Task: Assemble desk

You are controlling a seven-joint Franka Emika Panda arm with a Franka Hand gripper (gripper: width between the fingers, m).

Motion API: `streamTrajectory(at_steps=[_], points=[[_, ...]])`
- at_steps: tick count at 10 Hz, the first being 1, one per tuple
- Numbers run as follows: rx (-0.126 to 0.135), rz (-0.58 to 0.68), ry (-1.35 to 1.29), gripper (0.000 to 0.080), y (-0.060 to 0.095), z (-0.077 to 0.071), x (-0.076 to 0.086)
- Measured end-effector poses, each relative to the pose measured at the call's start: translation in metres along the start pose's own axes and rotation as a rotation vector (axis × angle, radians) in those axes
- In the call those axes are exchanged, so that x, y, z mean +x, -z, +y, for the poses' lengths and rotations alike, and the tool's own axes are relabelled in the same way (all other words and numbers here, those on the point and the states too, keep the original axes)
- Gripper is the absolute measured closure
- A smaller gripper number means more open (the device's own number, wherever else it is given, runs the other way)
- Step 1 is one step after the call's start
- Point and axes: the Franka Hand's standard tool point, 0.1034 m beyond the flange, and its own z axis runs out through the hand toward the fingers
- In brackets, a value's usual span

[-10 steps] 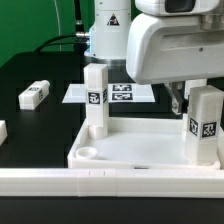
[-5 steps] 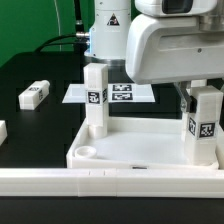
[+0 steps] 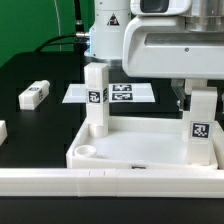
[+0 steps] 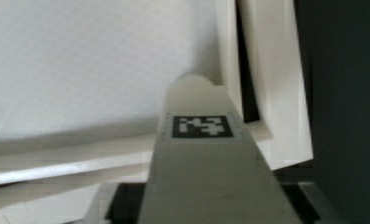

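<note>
Behind the arm's housing (image 3: 170, 50), the pincer's grip on the leg (image 3: 202, 125) hides.

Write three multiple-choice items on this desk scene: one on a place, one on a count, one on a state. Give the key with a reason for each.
1. Where does the loose leg lie?
A. on the black table, at the exterior view's left
B. inside the tabletop
C. on the marker board

2. How many legs stand upright at the tabletop?
A. none
B. three
C. four

3. What state is the near corner socket at the exterior view's left in?
A. empty
B. filled by a leg
C. covered by the gripper

Key:
1 A, it lies flat on the dark surface, clear of the tabletop and the marker board.
2 B, a standing leg rises at each far corner and the held leg at the exterior view's right under the gripper.
3 A, the round hole shows open.
</note>
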Motion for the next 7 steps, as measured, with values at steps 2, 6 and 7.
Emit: streamTrajectory(at_steps=[2, 6, 7], points=[[-0.011, -0.003, -0.119, 0.0511, 0.0, 0.009, 0.003], [-0.036, 0.002, -0.27, 0.0284, 0.0, 0.017, 0.006], [-0.036, 0.002, -0.27, 0.0284, 0.0, 0.018, 0.006]])
